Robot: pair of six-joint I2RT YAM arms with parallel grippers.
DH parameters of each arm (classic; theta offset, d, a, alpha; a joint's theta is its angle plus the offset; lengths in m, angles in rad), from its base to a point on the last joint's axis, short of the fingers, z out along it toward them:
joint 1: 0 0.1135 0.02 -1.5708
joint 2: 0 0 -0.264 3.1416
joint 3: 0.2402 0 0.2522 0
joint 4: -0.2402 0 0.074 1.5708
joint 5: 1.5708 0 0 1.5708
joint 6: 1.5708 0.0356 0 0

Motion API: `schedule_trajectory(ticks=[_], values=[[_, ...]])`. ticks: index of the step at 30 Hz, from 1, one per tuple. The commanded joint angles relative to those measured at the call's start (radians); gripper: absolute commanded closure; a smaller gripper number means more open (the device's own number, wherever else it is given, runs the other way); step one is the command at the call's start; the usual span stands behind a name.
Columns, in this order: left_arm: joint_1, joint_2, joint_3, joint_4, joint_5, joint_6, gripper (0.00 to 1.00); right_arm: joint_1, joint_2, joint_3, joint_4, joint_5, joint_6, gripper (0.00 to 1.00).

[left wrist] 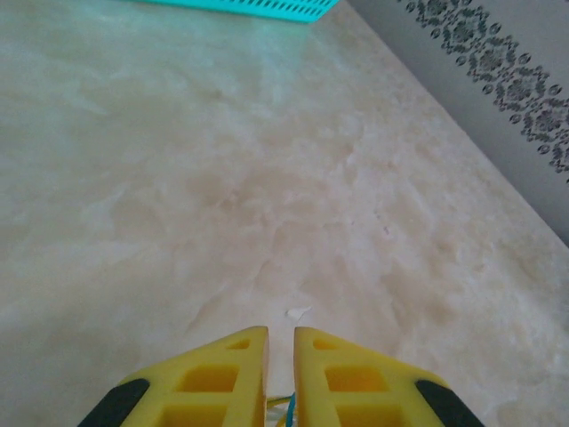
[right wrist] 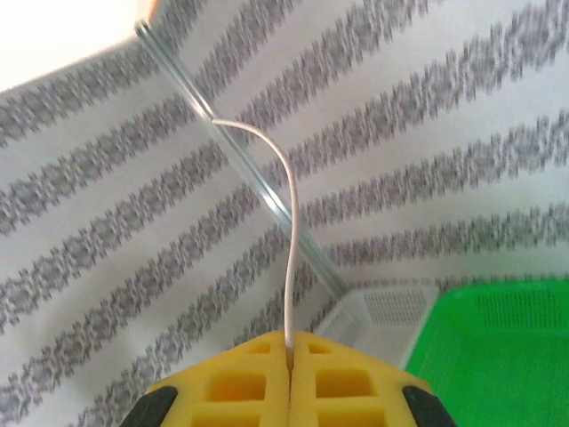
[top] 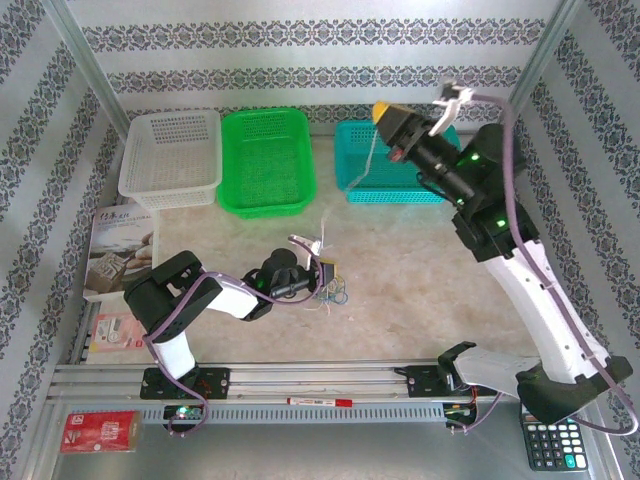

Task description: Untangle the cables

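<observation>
The beige stone counter [top: 420, 270] sits inside stripy walls, with a white basket [top: 172, 155], a green basket [top: 265, 160] and a teal basket [top: 400, 193] in a row along the top of the overhead frame. Low in the middle, a small knot of cables [top: 335, 292] lies on the counter, and the left tool [top: 325, 268] is right at it, its yellow fingers almost together with blue and yellow strands pinched in the thin gap. At the upper right, the right tool [top: 384, 114] is up in the air, squeezed tight on one white cable [right wrist: 290, 267] that hangs down over the teal basket.

Whitish cable [right wrist: 290, 267] curves upright; other cables [top: 334, 293] (blue, yellowish) seemingly lie tangled.
</observation>
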Motion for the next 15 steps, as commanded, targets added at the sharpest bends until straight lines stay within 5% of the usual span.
schedule_trajectory(ticks=[1, 10, 15], values=[[-0.015, 0.014, -0.016, 0.035, -0.010, -0.013, 0.84, -0.046, -0.005, 0.074, 0.057, -0.007, 0.024, 1.00], [-0.014, -0.020, 0.003, 0.010, 0.000, -0.038, 0.69, -0.123, 0.064, 0.105, 0.069, 0.021, 0.001, 1.00], [-0.015, -0.112, 0.046, -0.079, 0.012, -0.055, 0.31, -0.153, 0.106, 0.034, 0.105, 0.068, -0.038, 1.00]])
